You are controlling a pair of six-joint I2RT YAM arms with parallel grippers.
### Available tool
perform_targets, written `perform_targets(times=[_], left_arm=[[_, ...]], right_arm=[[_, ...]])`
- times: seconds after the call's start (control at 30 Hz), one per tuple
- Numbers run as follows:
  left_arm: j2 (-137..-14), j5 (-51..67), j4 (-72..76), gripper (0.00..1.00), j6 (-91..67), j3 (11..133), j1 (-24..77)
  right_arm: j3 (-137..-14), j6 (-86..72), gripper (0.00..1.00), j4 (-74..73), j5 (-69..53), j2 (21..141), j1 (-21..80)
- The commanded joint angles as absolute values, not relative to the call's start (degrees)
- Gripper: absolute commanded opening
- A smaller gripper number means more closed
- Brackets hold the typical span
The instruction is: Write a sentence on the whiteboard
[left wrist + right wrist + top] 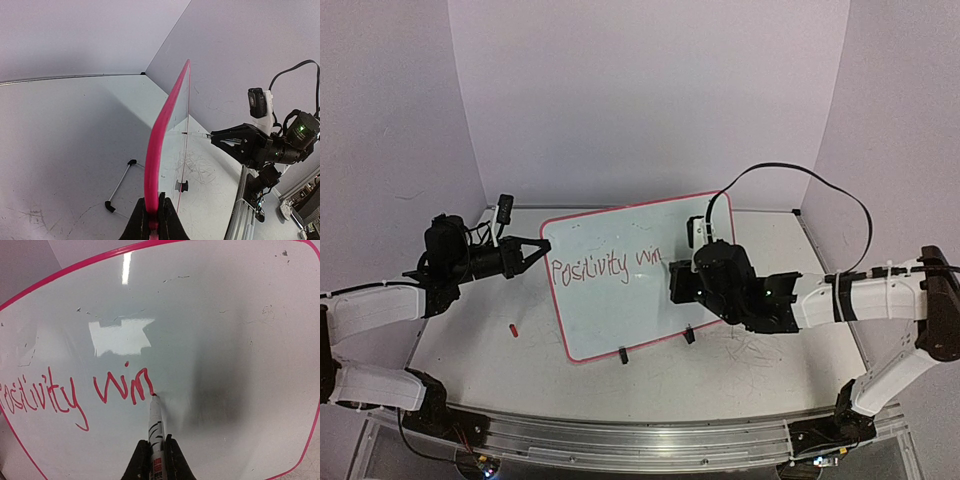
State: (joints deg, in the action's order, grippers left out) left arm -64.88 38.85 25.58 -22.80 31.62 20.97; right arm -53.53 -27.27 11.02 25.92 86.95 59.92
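Red-pink sentence (75, 392) reads "Positivity win" on the propped whiteboard (610, 320), rim pinched by the left gripper (153, 212); the right gripper (155, 442), clamping the marker (155, 415), should press lightly, level with the baseline.

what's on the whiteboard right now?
The whiteboard carries the sentence so far, "Positivity win"; the marker tip in the right gripper touches the last stroke. Overhead, the right arm covers the board's right part.
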Motion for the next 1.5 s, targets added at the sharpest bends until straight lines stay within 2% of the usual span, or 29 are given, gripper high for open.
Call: perform_targets(times=[0.0, 1.1, 1.47], left_arm=[[-64.5, 38.9, 25.7, 0.00, -19.8, 32.2, 21.6], [-64.6, 39.0, 25.7, 0.00, -19.6, 32.3, 21.7], [-64.8, 39.0, 25.6, 0.00, -19.6, 32.3, 21.6]], right_arm=[[-53.1, -26.6, 0.00, 11.5, 26.8, 82.3, 59.7], [-56.5, -22.9, 0.00, 16.1, 26.0, 88.0, 57.5], [-54.1, -25.5, 0.00, 15.4, 23.5, 86.9, 58.0]])
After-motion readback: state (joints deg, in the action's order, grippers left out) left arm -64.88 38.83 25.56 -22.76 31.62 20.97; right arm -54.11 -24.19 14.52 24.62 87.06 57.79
